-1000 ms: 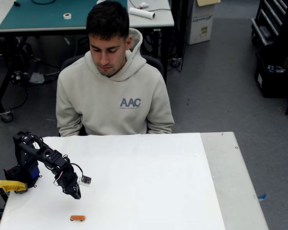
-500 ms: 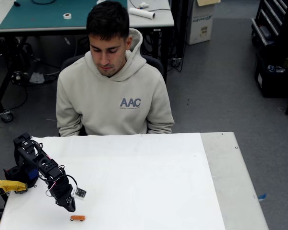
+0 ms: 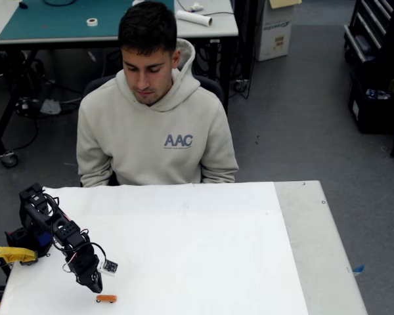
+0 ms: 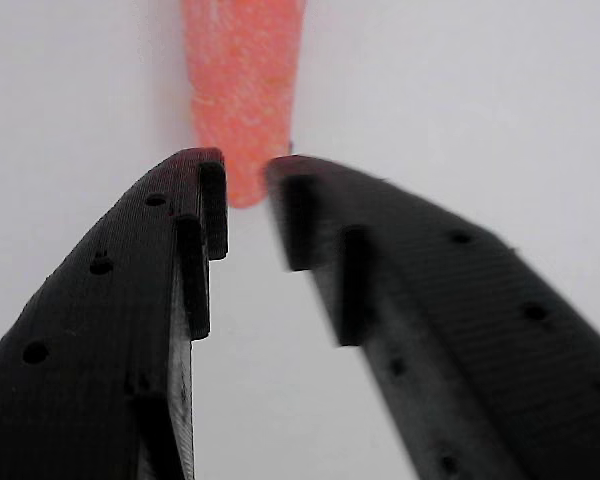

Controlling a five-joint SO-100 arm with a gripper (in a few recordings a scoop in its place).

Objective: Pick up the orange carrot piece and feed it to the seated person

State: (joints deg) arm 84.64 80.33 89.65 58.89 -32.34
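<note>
gripper [image 3: 96, 287] jaws slightly apart, just above carrot [image 3: 106, 298] | carrot on table [image 3: 203, 262] | person [image 3: 154, 111] seated behind

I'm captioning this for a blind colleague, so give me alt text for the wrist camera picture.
Close-up from the wrist: the robot's black end effector points at an orange carrot piece lying on a white table. Its two fingers stand slightly apart, and the near end of the carrot shows in the gap between their tips.
</note>
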